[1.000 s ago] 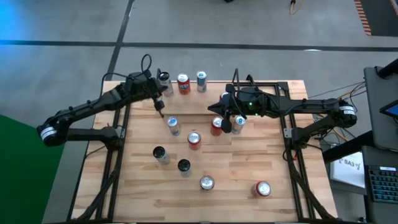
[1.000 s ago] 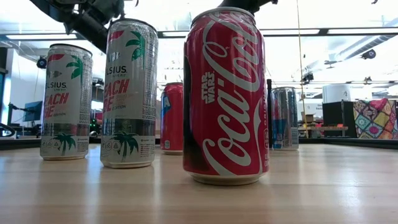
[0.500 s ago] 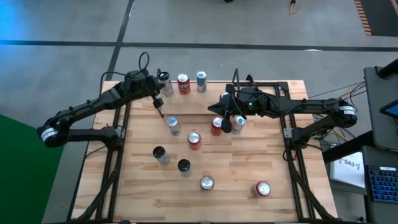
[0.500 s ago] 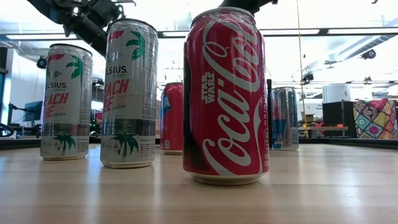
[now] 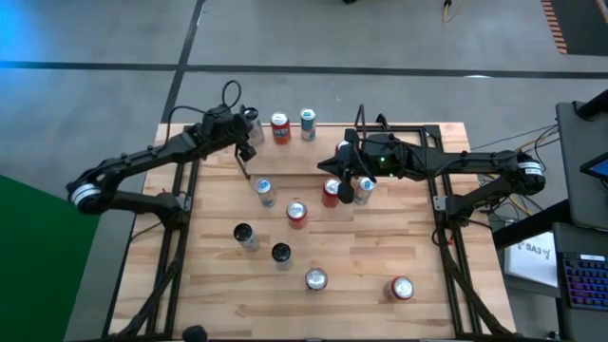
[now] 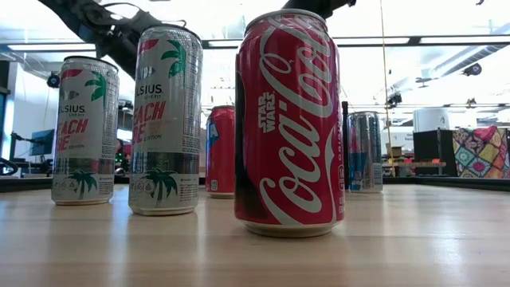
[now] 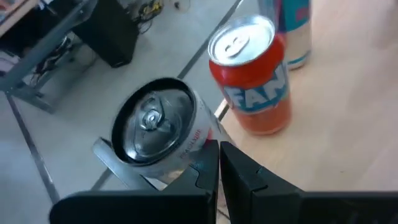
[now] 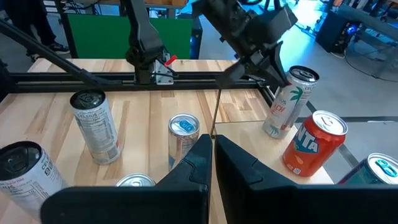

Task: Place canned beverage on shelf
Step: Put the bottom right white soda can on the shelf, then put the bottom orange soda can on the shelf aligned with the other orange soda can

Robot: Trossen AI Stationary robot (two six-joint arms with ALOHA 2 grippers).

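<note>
The shelf [image 5: 290, 157] lies in the upper middle of the high view. It is a light wooden floor with a thin black upright rod at its left end. Three cans stand in a row at the back of it: a tall silver can [image 5: 250, 119], an orange can [image 5: 279, 126] and a blue can [image 5: 307, 122]. More cans stand loose on the surface [image 5: 380, 247], from the centre of the frame down to the lower right. Which of them is the next one to go on the shelf, I cannot tell.

The left gripper [image 5: 243, 141] hangs just beside the tall silver can, in the upper left part of the frame. Its fingers [image 7: 239, 171] are clenched together and carry nothing. The right gripper [image 5: 347, 193] hangs right of centre, between a red can [image 5: 330, 193] and a blue-white can [image 5: 364, 187]. It is also clenched and carries nothing.

I judge that a can is stiff when full, but its thin wall can dent under a hard squeeze. The painted metal is smooth and probably slippery. The tall slim cans can tip easily if they are pushed near the top. The best hold seems to be across the round body at about middle height, with the fingers first released wide. The neighbouring cans stand near, so the approach needs care.
</note>
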